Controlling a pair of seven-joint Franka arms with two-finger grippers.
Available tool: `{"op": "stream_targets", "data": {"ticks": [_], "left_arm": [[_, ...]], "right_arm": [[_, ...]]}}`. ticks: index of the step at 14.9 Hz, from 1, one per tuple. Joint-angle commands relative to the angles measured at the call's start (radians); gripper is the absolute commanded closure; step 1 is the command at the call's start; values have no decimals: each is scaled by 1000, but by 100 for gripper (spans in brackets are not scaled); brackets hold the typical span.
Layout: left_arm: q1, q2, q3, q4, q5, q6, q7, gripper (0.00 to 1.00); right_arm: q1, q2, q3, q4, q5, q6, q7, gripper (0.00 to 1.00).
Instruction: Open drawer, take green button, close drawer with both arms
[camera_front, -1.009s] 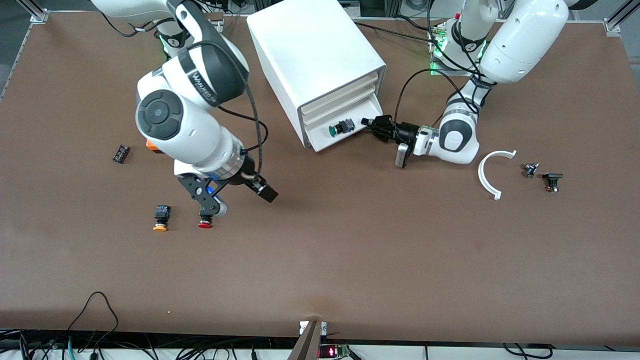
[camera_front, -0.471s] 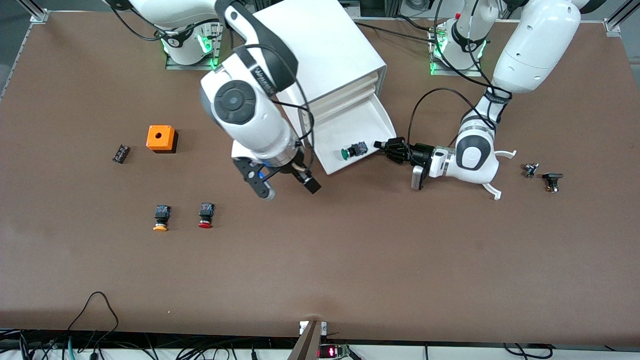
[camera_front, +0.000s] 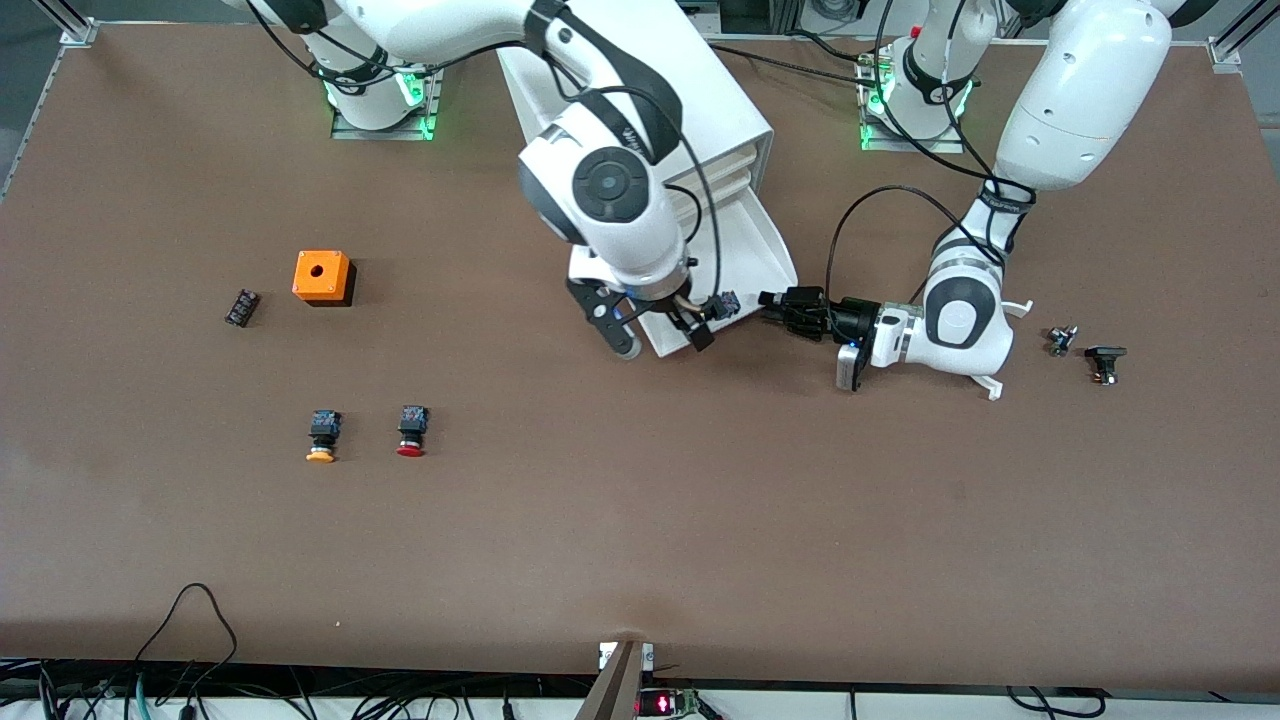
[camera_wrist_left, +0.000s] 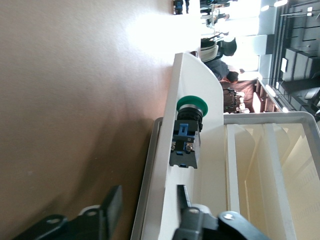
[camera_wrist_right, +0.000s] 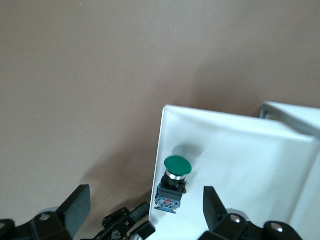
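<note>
The bottom drawer (camera_front: 755, 250) of the white cabinet (camera_front: 640, 90) stands pulled out. The green-capped button (camera_front: 727, 303) lies in it near the front wall, mostly hidden under my right hand; it shows clearly in the left wrist view (camera_wrist_left: 187, 132) and the right wrist view (camera_wrist_right: 172, 181). My left gripper (camera_front: 775, 305) is open and straddles the drawer's front wall (camera_wrist_left: 195, 80) at its corner, one finger inside and one outside. My right gripper (camera_front: 665, 343) is open over the drawer's front; in its wrist view the button lies between its fingertips (camera_wrist_right: 145, 197).
An orange box (camera_front: 322, 277), a small black part (camera_front: 241, 307), an orange-yellow-capped button (camera_front: 322, 436) and a red-capped button (camera_front: 411, 430) lie toward the right arm's end. A white curved piece (camera_front: 990, 380) and small parts (camera_front: 1062, 340) (camera_front: 1104, 362) lie by the left arm.
The left gripper has drawn the drawer farther out toward the front camera. The right arm has swung from over the red-capped button across to the drawer's front.
</note>
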Motion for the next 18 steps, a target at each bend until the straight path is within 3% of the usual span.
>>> {"op": "stream_targets", "data": {"ticks": [1, 5, 12, 16, 18], "left_arm": [[25, -82, 1, 47, 130, -14, -168, 0], [36, -157, 1, 155, 327, -103, -444, 0], [24, -211, -13, 458, 820, -310, -842, 0], [7, -238, -22, 525, 992, -368, -960, 0], [-12, -278, -22, 532, 1133, -364, -966, 0]], "right_arm": [[76, 72, -53, 45, -13, 78, 95, 0], [125, 128, -66, 45, -14, 145, 160, 0], [169, 163, -93, 43, -13, 173, 214, 0], [177, 175, -93, 42, -13, 170, 214, 0], [177, 175, -93, 42, -13, 162, 212, 7]]}}
